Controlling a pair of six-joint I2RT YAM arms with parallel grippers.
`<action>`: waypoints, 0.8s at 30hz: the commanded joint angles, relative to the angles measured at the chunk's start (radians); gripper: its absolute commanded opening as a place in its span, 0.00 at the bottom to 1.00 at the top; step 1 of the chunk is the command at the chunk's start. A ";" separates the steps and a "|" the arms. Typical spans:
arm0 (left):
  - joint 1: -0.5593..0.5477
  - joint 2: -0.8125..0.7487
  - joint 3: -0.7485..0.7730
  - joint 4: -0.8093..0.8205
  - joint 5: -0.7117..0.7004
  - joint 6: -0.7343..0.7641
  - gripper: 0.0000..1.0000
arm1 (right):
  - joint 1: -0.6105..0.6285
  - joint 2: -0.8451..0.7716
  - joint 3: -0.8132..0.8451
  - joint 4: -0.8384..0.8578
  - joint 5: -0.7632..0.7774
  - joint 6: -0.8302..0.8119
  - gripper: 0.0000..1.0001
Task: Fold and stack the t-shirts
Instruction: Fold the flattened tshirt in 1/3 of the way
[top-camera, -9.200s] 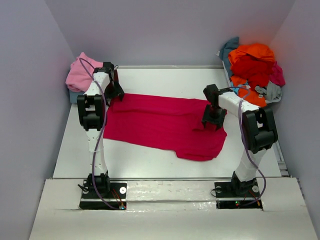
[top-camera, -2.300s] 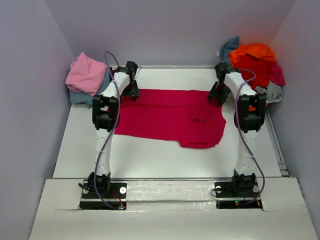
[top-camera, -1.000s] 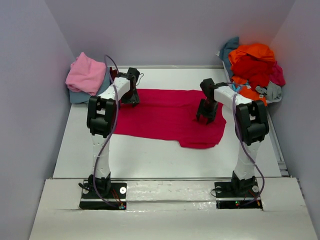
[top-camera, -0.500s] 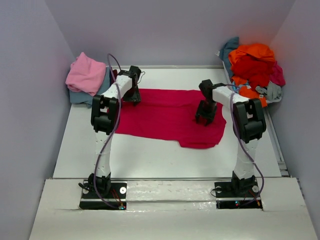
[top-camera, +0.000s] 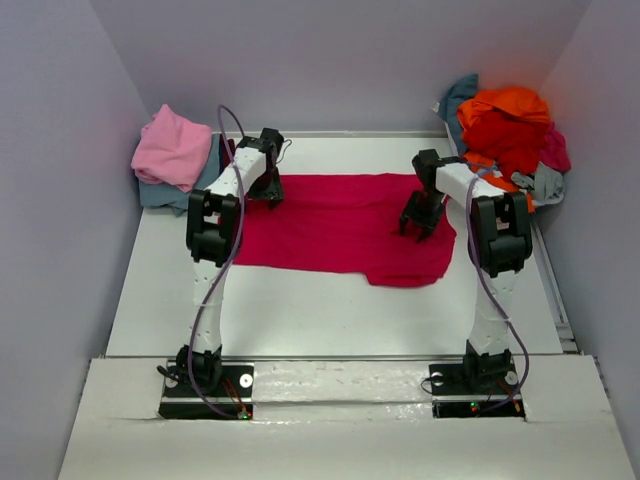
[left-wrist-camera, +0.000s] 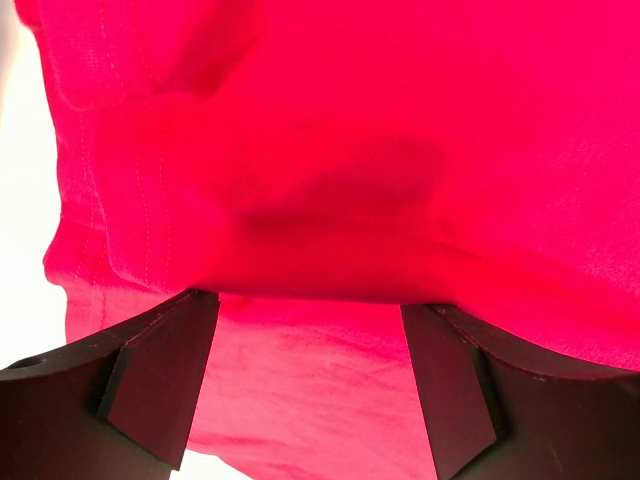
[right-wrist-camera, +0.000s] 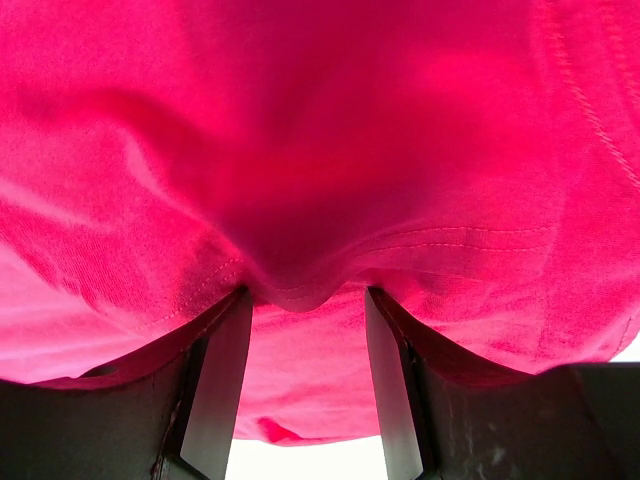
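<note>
**Item:** magenta-red t-shirt (top-camera: 330, 225) lies spread flat across the middle of the bench (top-camera: 300, 320), long axis running left to right, with a lobe of cloth sagging toward the near right.

**Other stock:** a pink tee (top-camera: 170, 145) sits on top of a bluish one at the far left corner. A heap of tees (top-camera: 505, 120), orange and red uppermost, is at the far right corner. Both are close to the spread shirt.

**Left gripper** (top-camera: 268, 188): at the shirt's far left corner. The wrist view shows the jaws wide apart, with a hemmed edge lying across the mouth and nothing pinched.

**Right gripper** (top-camera: 419, 222): on the cloth near the shirt's right end. Its jaws are partly open, and a small pucker of fabric bulges down between the fingertips — not clamped.

**Step in hand (judged):** taking hold of both ends ahead of a fold.

**Handling notes:**
- Seat each fold of cloth deep between the pads before closing.
- Take the stitched edge rather than a loose single layer.
- Close both sides together so the shirt is not dragged askew.
- Lift evenly — thin knit slips and bunches easily.
</note>
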 joint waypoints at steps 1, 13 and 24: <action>-0.001 0.068 0.013 0.003 0.014 0.001 0.86 | -0.046 0.055 0.071 0.017 0.072 -0.010 0.55; -0.001 0.019 -0.010 0.046 0.026 0.001 0.86 | -0.093 0.143 0.324 -0.076 0.086 -0.065 0.55; -0.012 -0.208 -0.171 0.103 0.002 -0.001 0.86 | -0.093 -0.086 0.160 -0.040 0.062 -0.119 0.56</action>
